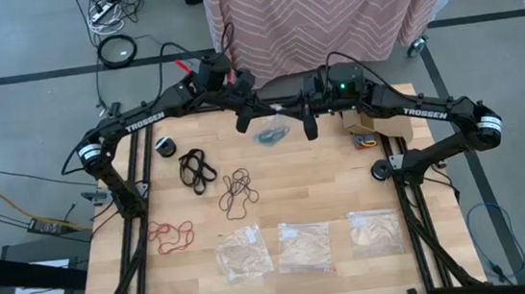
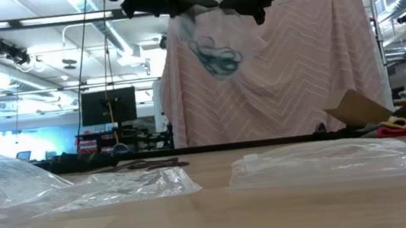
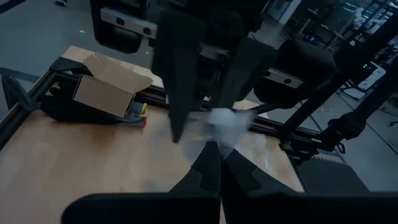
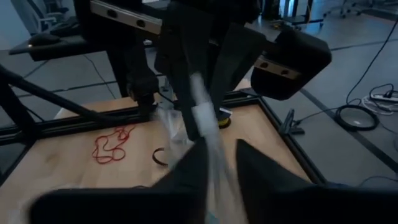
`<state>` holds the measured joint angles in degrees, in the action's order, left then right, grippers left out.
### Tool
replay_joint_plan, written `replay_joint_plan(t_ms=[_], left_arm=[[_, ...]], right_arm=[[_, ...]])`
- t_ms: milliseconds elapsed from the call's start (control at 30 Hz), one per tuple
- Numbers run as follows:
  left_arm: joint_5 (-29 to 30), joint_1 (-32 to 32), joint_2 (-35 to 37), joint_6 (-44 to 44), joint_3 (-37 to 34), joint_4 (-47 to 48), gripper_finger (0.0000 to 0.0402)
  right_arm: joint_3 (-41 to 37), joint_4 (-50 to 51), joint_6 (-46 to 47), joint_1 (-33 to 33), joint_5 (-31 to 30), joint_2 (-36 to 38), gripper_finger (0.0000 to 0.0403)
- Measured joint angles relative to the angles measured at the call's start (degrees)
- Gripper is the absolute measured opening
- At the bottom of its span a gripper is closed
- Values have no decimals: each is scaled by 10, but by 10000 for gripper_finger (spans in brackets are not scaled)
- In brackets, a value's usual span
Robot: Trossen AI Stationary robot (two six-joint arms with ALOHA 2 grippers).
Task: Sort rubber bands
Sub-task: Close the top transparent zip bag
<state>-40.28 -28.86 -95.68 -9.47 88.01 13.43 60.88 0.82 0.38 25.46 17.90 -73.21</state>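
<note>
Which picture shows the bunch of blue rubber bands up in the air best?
The low view: the teal-blue rubber bands hang inside a clear plastic bag against the pink cloth. The high view shows them small between the grippers. Both wrist views show mostly blurred bag plastic, hardly any of the teal-blue bands.

The whole surface (image 1: 325, 189) is seen from straight above. From its near edge, a level view faces the pink curtain (image 2: 274, 67). Both wrist views look closely at the opposing arms, shared with overhead.
</note>
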Motion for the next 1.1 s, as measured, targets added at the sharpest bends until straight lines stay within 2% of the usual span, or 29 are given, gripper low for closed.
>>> replay_joint_plan(t_ms=[67,400,933,1100], left_arm=[[0,0,0,-1,0,-3,0],[9,-1,-1,0,0,-4,7],[0,-8,-1,1,0,-3,116],[6,-8,-1,0,0,-11,136]], right_arm=[[0,0,0,0,3,0,14],[0,4,45,9,19,0,1],[0,25,51,25,60,1,0],[0,25,51,25,74,1,0]])
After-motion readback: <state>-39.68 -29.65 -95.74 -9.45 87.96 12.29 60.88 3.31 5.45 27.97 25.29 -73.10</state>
